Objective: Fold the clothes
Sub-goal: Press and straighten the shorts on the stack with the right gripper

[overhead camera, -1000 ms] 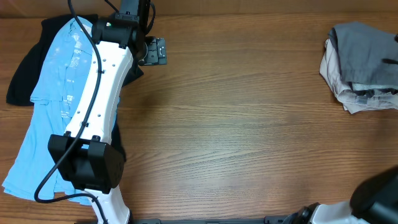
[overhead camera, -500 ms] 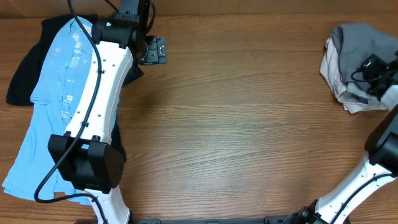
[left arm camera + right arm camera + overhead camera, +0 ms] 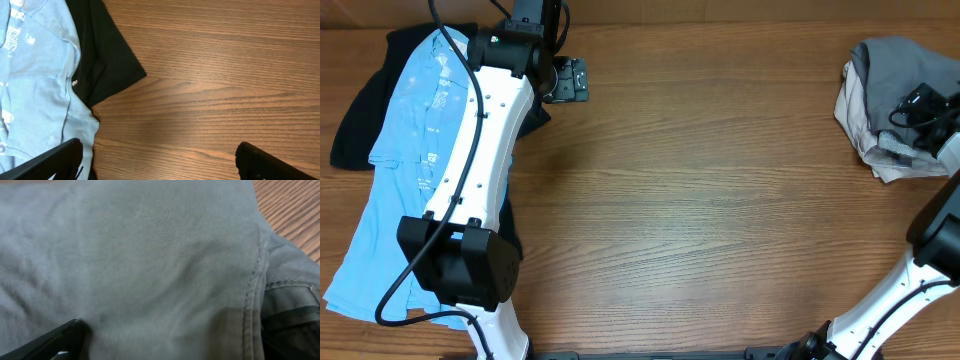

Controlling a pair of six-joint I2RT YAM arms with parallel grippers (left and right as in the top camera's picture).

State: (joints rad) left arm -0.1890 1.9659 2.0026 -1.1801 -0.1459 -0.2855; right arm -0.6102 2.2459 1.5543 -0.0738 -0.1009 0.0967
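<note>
A light blue shirt [image 3: 405, 150] lies at the far left over a black shirt [image 3: 358, 115]. Both show in the left wrist view, the blue shirt [image 3: 35, 85] on the left with the black shirt [image 3: 107, 55] beside it. My left gripper [image 3: 566, 80] is open and empty above bare wood [image 3: 160, 165], just right of the shirts. Grey-olive shorts [image 3: 895, 65] lie crumpled on a beige garment [image 3: 853, 115] at the far right. My right gripper [image 3: 918, 104] is open and down on the shorts. Their fabric [image 3: 150, 255] fills the right wrist view between the fingers [image 3: 165, 347].
The wooden table [image 3: 720, 200] stretches between the two piles. My left arm [image 3: 480, 150] reaches from the front left over the blue shirt. The shorts' seam and waistband [image 3: 287, 287] show at the right of the right wrist view.
My right arm has come in from the lower right and set its gripper on the shorts pile. The left arm has not moved.
</note>
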